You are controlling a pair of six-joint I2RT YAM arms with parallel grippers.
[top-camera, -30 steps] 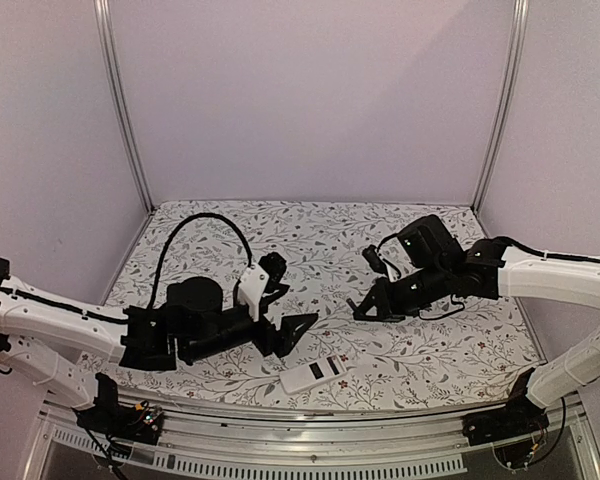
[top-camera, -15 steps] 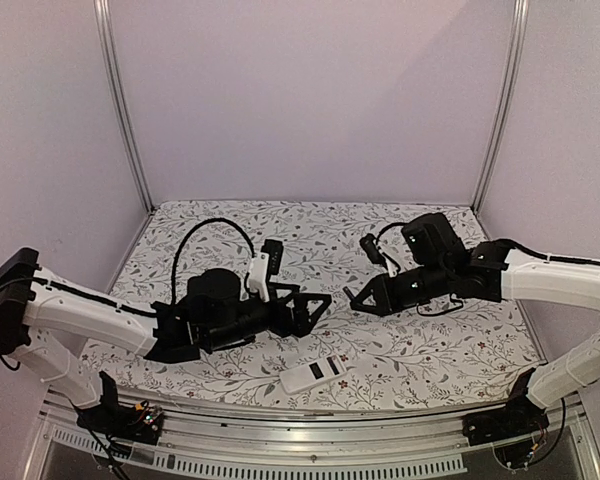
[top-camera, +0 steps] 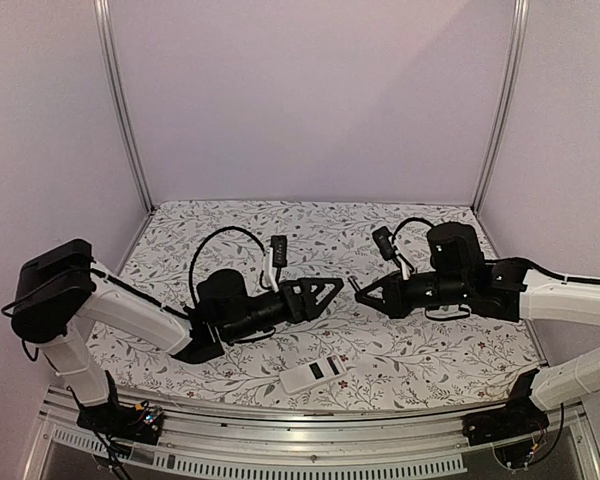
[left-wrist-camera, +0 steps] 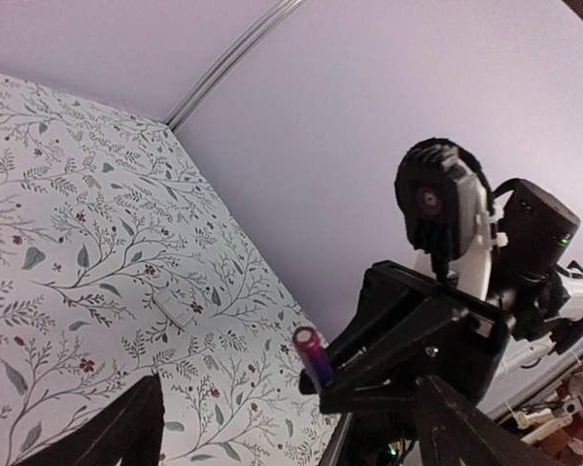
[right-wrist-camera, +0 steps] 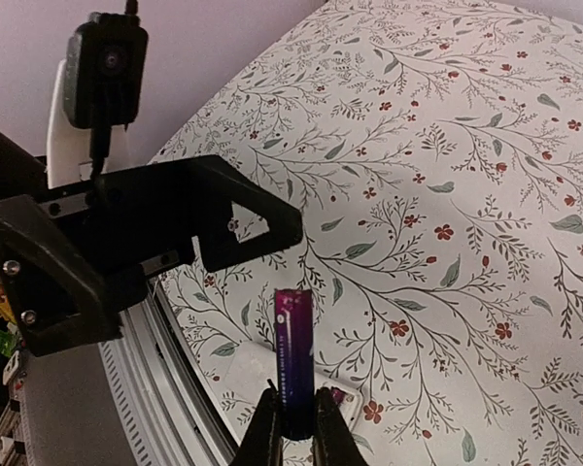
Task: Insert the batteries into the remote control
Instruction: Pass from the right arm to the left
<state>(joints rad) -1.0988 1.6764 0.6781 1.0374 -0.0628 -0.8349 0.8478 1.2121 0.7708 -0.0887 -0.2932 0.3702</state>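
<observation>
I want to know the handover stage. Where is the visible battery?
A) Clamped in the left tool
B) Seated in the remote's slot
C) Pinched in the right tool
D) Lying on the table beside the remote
C: the right wrist view shows the battery standing up between the closed fingers of the right tool, while the left tool faces it open and empty and the remote lies apart on the table.
</observation>
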